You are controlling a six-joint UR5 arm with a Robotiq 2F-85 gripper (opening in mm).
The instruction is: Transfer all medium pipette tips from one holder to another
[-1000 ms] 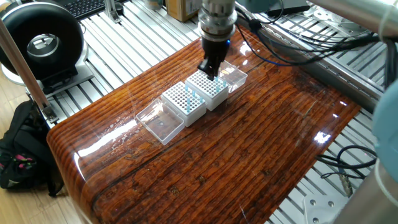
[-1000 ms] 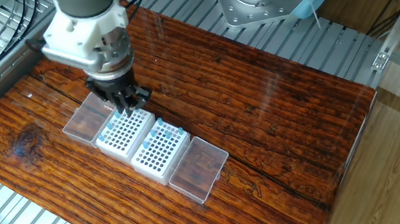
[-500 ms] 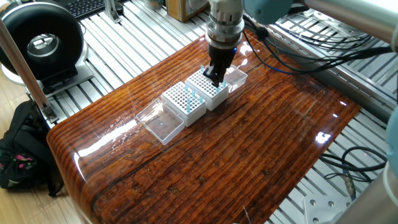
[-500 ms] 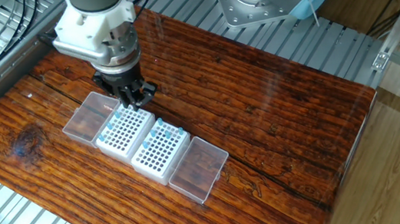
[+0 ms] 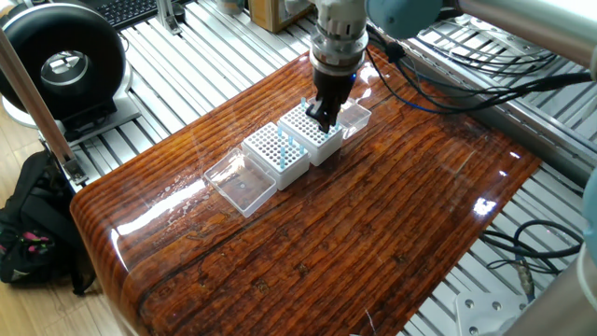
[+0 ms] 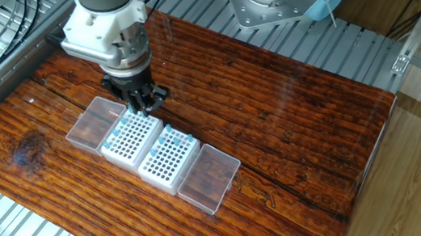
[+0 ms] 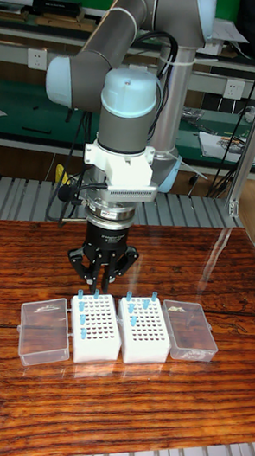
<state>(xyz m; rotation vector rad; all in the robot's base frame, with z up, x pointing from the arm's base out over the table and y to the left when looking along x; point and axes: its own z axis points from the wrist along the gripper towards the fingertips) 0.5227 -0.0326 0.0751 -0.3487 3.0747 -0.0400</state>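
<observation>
Two white grid holders stand side by side on the wooden table, one (image 5: pixel 314 138) (image 6: pixel 129 138) (image 7: pixel 95 330) directly under my gripper and the other (image 5: pixel 276 154) (image 6: pixel 166 160) (image 7: pixel 143 329) beside it. Several medium pipette tips (image 5: pixel 284 147) (image 6: pixel 182 140) (image 7: pixel 83 314), small light-blue cones, stand upright in both. My gripper (image 5: pixel 322 119) (image 6: pixel 144 105) (image 7: pixel 102 284) points straight down just above the back edge of the first holder. Its fingers are partly open. Whether a tip sits between them is too small to make out.
A clear lid lies flat at each outer end of the holder pair (image 5: pixel 242 185) (image 5: pixel 354 114) (image 6: pixel 93 123) (image 6: pixel 209 178). A black round device (image 5: pixel 63 65) and a black bag (image 5: pixel 28 233) sit beyond the table's left end. Cables (image 5: pixel 438 84) run behind the arm.
The gripper has slid sideways along the back edge of the holder under it, at about the same height. Holders and lids have not moved.
</observation>
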